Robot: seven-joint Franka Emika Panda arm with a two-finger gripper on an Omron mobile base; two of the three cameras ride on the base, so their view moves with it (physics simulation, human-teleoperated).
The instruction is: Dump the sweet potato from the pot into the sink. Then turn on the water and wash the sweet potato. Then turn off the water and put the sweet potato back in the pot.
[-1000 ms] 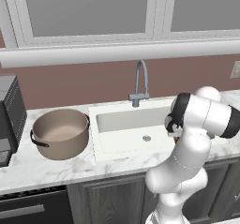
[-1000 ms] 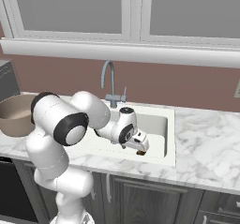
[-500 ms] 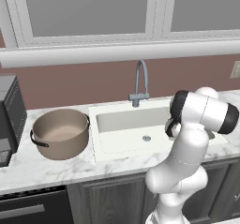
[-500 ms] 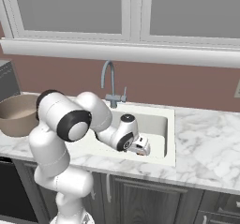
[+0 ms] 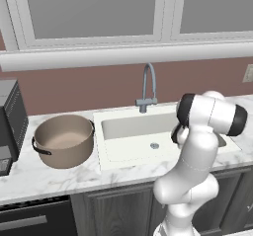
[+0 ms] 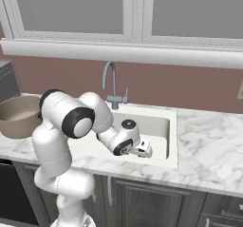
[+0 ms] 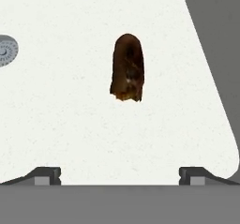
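Simulated kitchen, sink stage: the sweet potato [image 7: 127,68] lies on the white floor of the sink [image 7: 70,120], seen from the hand cam as an elongated reddish-brown lump, well apart from the round grey drain [image 7: 6,50] at the frame's left edge. The fingers [image 7: 47,175] stand spread wide w/ nothing between them, their two dark tips far apart at the bottom of the hand view, above the basin floor & clear of the potato.

From the right base cam, the white arm bends down into the sink [image 6: 161,126], wrist & hand low inside the basin near its front wall. The grey gooseneck faucet [image 6: 113,86] rises at the back rim; no water visible.

From the left base cam, the tan-brown pot [image 5: 64,140] sits upright on the marble surface [image 5: 44,176] just left of the sink [image 5: 126,141], its pale inside showing bare. A dark boxy appliance [image 5: 10,124] stands further left. Windows run above the maroon backsplash.
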